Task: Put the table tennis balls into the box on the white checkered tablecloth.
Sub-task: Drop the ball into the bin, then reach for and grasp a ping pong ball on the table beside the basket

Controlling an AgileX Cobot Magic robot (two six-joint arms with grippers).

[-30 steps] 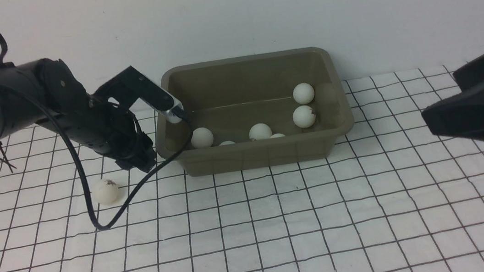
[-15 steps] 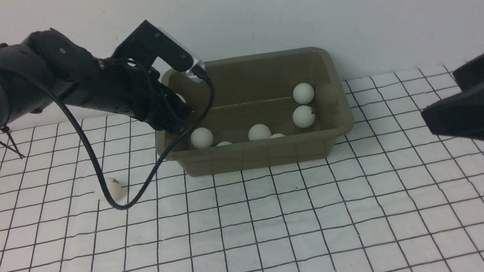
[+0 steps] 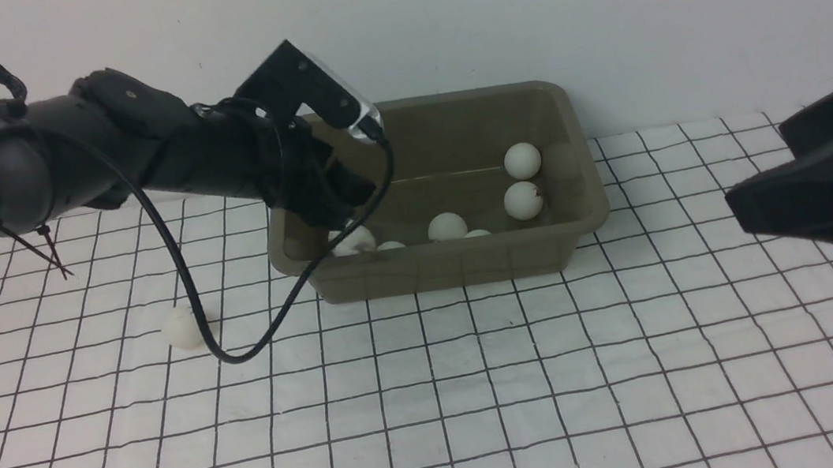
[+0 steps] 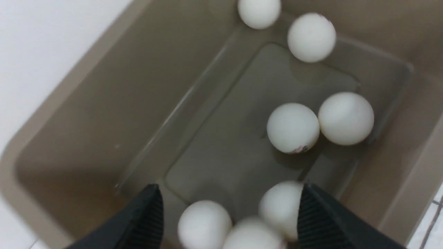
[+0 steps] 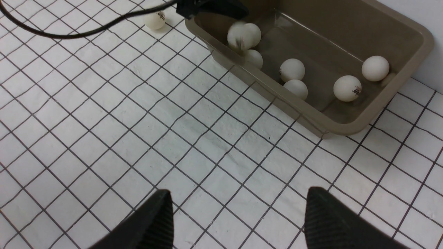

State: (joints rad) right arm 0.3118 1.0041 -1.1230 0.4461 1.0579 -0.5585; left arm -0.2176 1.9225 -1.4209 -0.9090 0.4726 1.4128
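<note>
The olive-grey box [image 3: 452, 261] stands at the back of the white checkered tablecloth [image 3: 436, 391]. Several white table tennis balls lie in it, among them one [image 3: 524, 200] at its right end. My left gripper [image 3: 349, 198] hangs over the box's left end with its jaws wide open [image 4: 229, 186]. A blurred ball [image 4: 251, 237] sits between the fingers, touching neither pad, beside two other balls [image 4: 204, 224]. One ball [image 3: 182, 329] lies on the cloth left of the box, also in the right wrist view [image 5: 155, 20]. My right gripper [image 3: 747, 205] is open and empty [image 5: 238, 191] above the cloth.
The left arm's black cable [image 3: 241, 355] hangs in a loop above the cloth. A white wall [image 3: 437, 17] rises right behind the box. The cloth is slightly wrinkled in front.
My left arm has risen from beside the box's left outer wall and moved right, over the box's left end. A blurred ball now shows below its open jaws. The right arm has not moved.
</note>
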